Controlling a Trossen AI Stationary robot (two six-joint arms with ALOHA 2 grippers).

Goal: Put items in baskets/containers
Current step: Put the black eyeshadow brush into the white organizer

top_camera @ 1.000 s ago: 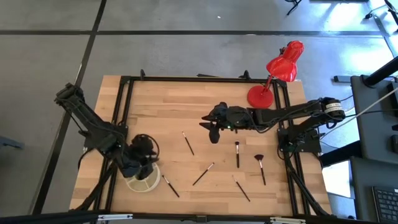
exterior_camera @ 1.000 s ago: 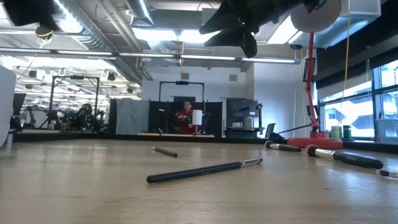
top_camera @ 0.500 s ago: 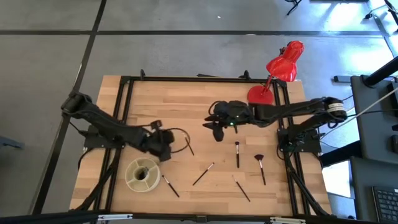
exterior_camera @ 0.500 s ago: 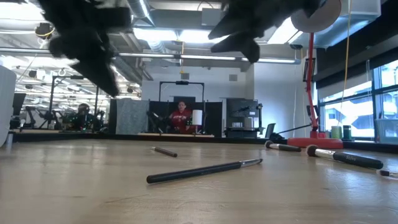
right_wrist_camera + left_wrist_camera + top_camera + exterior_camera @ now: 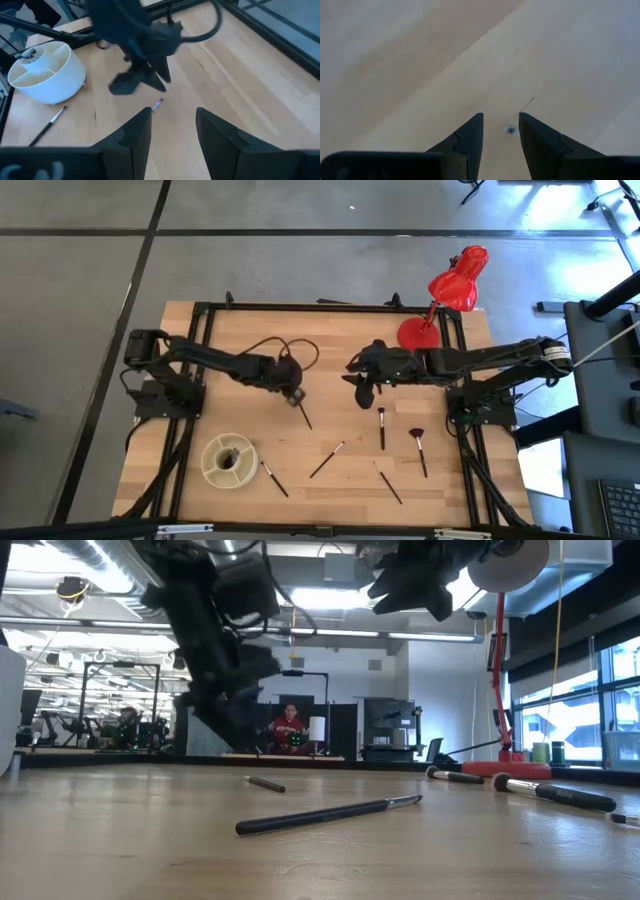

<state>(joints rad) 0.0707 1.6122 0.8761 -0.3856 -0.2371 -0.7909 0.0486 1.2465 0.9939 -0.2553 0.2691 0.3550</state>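
Several thin makeup brushes lie flat on the wooden table: one (image 5: 303, 412) at mid-table, others (image 5: 327, 460) (image 5: 382, 427) nearer the front, and a fan-tipped one (image 5: 418, 448). My left gripper (image 5: 293, 392) (image 5: 501, 122) is open just above the far end of the mid-table brush and touches nothing; a small dark brush tip (image 5: 510, 131) shows between its fingers. The round cream container (image 5: 228, 462) (image 5: 47, 70) with inner dividers stands near the front left. My right gripper (image 5: 362, 395) (image 5: 172, 117) hovers open and empty over the table's middle.
A red desk lamp (image 5: 455, 285) stands with its base at the far right corner. One brush (image 5: 273, 478) lies right beside the container and another (image 5: 388, 483) near the front edge. The black frame (image 5: 205, 340) runs along the table's left and right sides.
My left gripper has swung away from above the container, toward the table's far edge and its middle, dropping and turning as it went; it now hangs over the mid-table brush's far end. The container stands uncovered. My right gripper has drifted a little toward the table's right edge.
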